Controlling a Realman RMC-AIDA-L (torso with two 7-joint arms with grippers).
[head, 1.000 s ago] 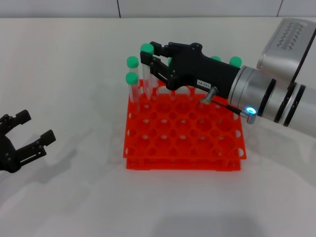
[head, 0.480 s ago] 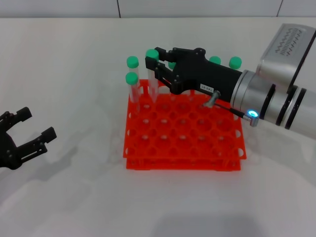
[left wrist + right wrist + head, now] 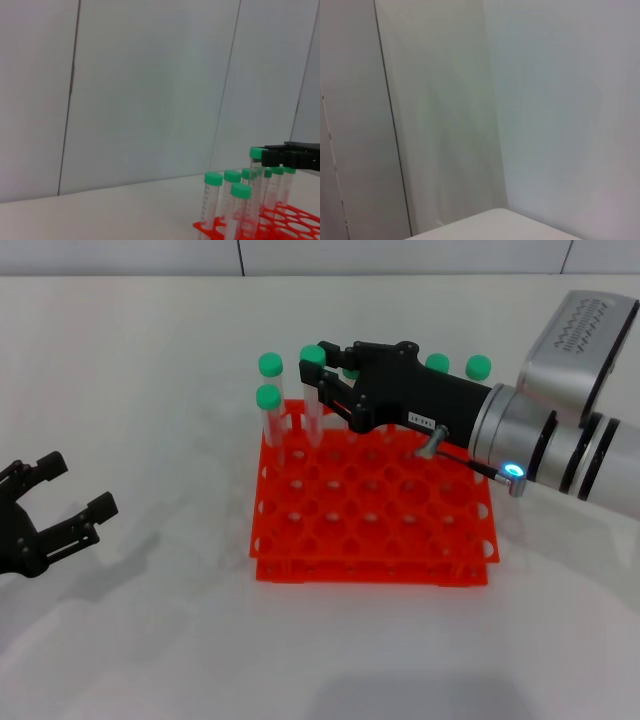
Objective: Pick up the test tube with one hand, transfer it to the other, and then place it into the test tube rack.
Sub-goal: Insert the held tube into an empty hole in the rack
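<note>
The orange-red test tube rack (image 3: 370,530) stands mid-table. My right gripper (image 3: 318,367), black with a white label, reaches over the rack's back rows from the right. It is shut on the test tube (image 3: 313,412) just under its green cap. The tube stands upright with its lower end in a hole of the back-left part of the rack. The left wrist view shows the same tube (image 3: 256,165) with the right gripper's fingers (image 3: 287,157) at its cap, above the rack (image 3: 280,225). My left gripper (image 3: 78,487), black and unlabelled, is open and empty at the table's left.
Several other green-capped tubes stand in the rack: two at the back-left corner (image 3: 267,410) and others along the back row (image 3: 478,366). The rack's front rows are open holes. The right wrist view shows only pale walls and a corner of the white table.
My right gripper has moved down and slightly right, lowering the tube into the rack. The left gripper has barely moved.
</note>
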